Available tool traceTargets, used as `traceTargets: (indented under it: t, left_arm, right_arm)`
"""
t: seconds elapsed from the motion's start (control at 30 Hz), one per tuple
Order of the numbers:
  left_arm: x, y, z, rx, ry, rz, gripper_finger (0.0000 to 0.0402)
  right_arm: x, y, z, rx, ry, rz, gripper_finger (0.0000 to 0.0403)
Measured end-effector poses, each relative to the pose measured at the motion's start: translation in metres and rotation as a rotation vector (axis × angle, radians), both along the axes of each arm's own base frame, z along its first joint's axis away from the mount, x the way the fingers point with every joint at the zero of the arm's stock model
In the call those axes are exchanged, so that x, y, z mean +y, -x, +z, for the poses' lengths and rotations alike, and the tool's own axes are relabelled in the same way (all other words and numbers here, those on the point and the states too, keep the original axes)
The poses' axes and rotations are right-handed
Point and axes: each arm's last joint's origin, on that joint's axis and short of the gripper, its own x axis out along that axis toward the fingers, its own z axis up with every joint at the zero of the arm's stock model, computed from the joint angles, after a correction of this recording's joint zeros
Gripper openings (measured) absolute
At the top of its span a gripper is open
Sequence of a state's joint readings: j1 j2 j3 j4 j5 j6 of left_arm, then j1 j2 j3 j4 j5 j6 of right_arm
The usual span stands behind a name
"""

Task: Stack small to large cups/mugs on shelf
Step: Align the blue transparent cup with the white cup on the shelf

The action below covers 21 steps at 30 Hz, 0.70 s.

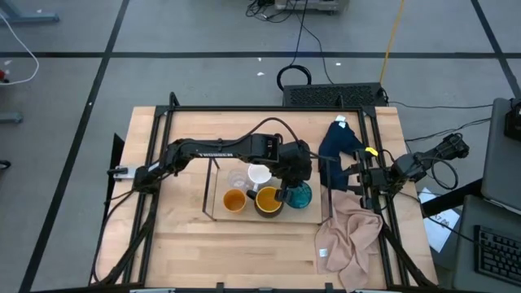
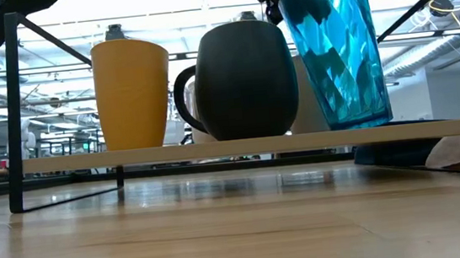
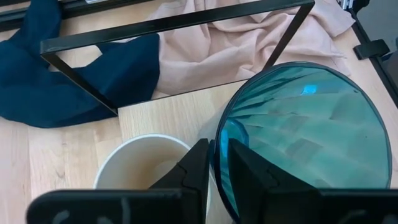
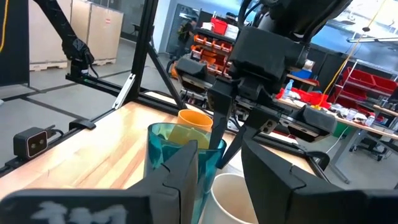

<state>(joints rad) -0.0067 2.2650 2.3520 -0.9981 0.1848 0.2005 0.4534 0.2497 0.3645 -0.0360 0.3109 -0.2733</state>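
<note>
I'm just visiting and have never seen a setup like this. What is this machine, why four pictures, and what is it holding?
It is a robot with two dark arms at a wooden table, each ending in a two-finger gripper. One picture looks down from above, one looks level across the table, and two come from cameras on the wrists. The left gripper pinches the rim of a teal cup, tilted at the end of a low shelf that also holds an orange cup and a dark mug. The right gripper waits beside it, over cloths.

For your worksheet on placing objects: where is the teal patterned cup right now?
In the high view the teal cup is at the shelf's right end, beside the dark mug, its rim pinched by the left gripper.
</note>
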Motion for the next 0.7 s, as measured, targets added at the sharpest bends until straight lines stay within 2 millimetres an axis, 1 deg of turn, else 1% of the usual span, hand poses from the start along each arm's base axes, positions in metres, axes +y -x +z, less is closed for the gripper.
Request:
traceTargets:
  t: [0.33, 0.7]
  left_arm:
    - [0.0024, 0.0001, 0.0000, 0.002, 0.019, -0.003, 0.0063]
    - [0.0056, -0.0005, 0.0004, -0.003, 0.030, 0.010, 0.0128]
  right_arm:
    - [0.0000, 0.0000, 0.0001, 0.000, 0.000, 0.000, 0.0116]
    - [0.0000, 0.0001, -0.0001, 0.002, 0.001, 0.000, 0.0116]
